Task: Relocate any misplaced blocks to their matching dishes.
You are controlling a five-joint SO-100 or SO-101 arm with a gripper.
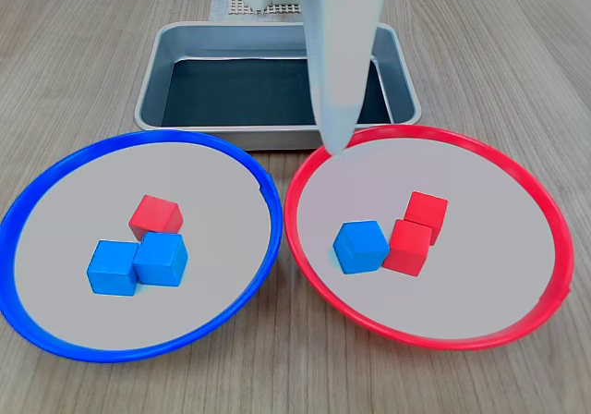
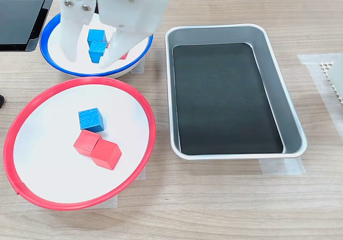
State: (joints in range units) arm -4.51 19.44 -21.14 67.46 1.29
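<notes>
Currently the approach step is judged in hand: the pincer (image 2: 90,62), spread open and empty, is seen at upper left in the second exterior view. The blue cube (image 2: 90,119) sits in the red-rimmed plate (image 2: 146,111), touching a red cube; a descent over it is called for. Two red cubes (image 2: 98,148) lie near; the grey tray (image 2: 292,119) stands clear.

Red cube (image 2: 122,53) in blue-rimmed plate (image 2: 53,63) mostly hidden behind gripper (image 2: 88,62) in the second exterior view, gripper blurred and cut by top edge in the first exterior view, blue-rimmed plate's left rim cropped there.
</notes>
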